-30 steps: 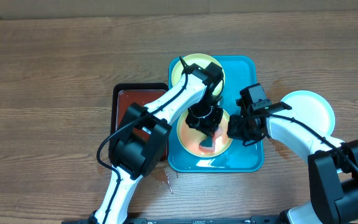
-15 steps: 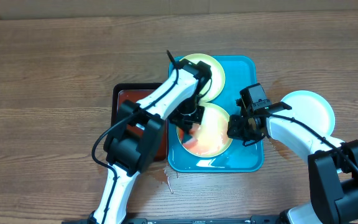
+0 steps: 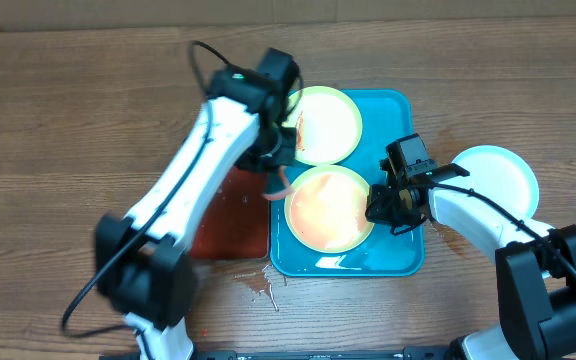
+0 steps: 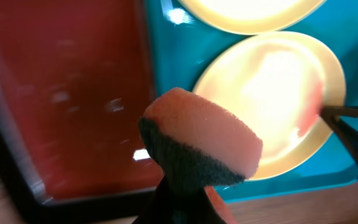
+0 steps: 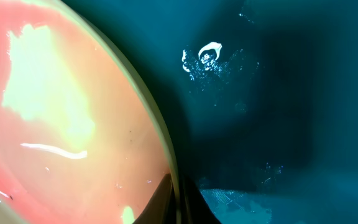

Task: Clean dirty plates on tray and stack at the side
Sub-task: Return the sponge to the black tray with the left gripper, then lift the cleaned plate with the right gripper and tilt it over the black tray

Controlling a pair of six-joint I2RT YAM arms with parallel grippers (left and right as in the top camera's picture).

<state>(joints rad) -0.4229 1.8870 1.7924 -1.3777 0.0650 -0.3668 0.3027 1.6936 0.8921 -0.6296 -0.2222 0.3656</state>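
Observation:
Two yellow-green-rimmed plates lie on the turquoise tray (image 3: 400, 110): a far one (image 3: 326, 124) and a near one (image 3: 328, 208) smeared with orange sauce. My right gripper (image 3: 376, 208) is shut on the near plate's right rim (image 5: 160, 149). A light-blue-rimmed plate (image 3: 496, 178) lies on the table right of the tray. My left gripper (image 3: 276, 172) is shut on a pink sponge (image 4: 201, 138) with a dark green underside. It holds the sponge above the tray's left edge, beside the black tray.
A black tray (image 3: 230, 210) holding red liquid sits left of the turquoise tray, also seen in the left wrist view (image 4: 61, 93). Small drips mark the wood (image 3: 268, 288) near the front. Water drops lie on the turquoise tray floor (image 5: 207, 56).
My left gripper has lifted the sponge off the near plate and swung left toward the black tray. The right gripper has kept its hold on the plate's rim.

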